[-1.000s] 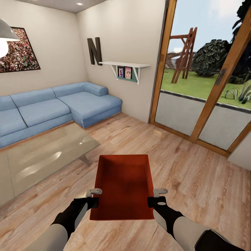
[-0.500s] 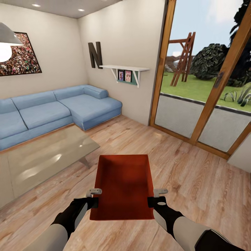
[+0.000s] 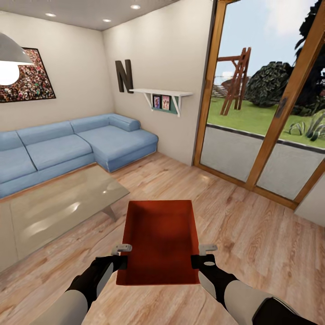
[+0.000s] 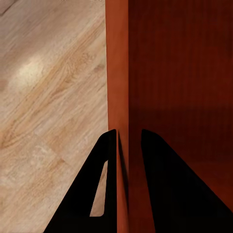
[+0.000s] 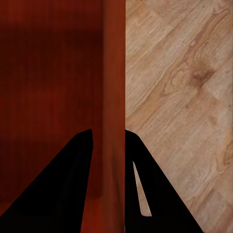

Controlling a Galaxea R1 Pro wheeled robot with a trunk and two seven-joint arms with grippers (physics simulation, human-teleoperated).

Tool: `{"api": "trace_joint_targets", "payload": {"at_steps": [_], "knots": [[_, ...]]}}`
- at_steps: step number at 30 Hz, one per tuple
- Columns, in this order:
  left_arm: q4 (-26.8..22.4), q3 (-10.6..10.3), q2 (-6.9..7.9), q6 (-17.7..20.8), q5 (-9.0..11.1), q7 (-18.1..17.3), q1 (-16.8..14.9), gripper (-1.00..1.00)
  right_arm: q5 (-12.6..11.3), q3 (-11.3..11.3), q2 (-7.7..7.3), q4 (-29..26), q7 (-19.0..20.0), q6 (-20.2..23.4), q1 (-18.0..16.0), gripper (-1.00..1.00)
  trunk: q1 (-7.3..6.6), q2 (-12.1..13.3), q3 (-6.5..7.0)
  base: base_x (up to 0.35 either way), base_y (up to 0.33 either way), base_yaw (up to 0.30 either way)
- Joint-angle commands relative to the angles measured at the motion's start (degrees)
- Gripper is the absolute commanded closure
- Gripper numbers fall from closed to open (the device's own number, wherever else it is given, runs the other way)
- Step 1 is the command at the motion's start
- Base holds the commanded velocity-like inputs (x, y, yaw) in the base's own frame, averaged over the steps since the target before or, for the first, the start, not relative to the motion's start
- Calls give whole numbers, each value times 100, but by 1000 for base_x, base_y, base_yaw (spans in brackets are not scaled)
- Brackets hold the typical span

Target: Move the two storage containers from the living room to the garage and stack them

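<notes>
Blue corner sofa (image 3: 76, 144) and glass coffee table (image 3: 58, 203) at our left, our left gripper (image 3: 123, 256) clamped on the orange-red storage container's (image 3: 160, 241) left wall, container carried above the wood-plank floor (image 3: 253, 234), our right gripper (image 3: 202, 255) pinching its right wall, glass doors (image 3: 266, 113) beyond.

A light wood-plank floor (image 3: 253, 234) runs to cream walls (image 3: 81, 67). A blue corner sofa (image 3: 72, 144) sits under a framed crowd picture (image 3: 27, 74), with a glass coffee table (image 3: 58, 203) before it. A white shelf (image 3: 161, 93) and letter N (image 3: 123, 75) hang beside wood-framed glass doors (image 3: 266, 113) showing a lawn.
</notes>
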Motion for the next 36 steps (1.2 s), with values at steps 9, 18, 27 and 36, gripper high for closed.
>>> {"api": "trace_joint_targets", "payload": {"at_steps": [9,18,27,36], "knots": [[5,29,5,33,4,23,0,100,66,-131,-2,-8,-195,-145,-7,100,1,-6,73,0,0,0],[5,29,5,33,2,23,0,100,66,-131,-2,-8,-197,-143,-7,100,1,-6,153,0,0,0],[5,27,5,33,3,23,0,100,66,-131,-2,-8,-195,-143,-7,100,1,-6,234,0,0,0],[5,29,4,33,2,23,0,100,66,-131,-2,-8,-200,-143,-7,100,1,-6,314,0,0,0]]}}
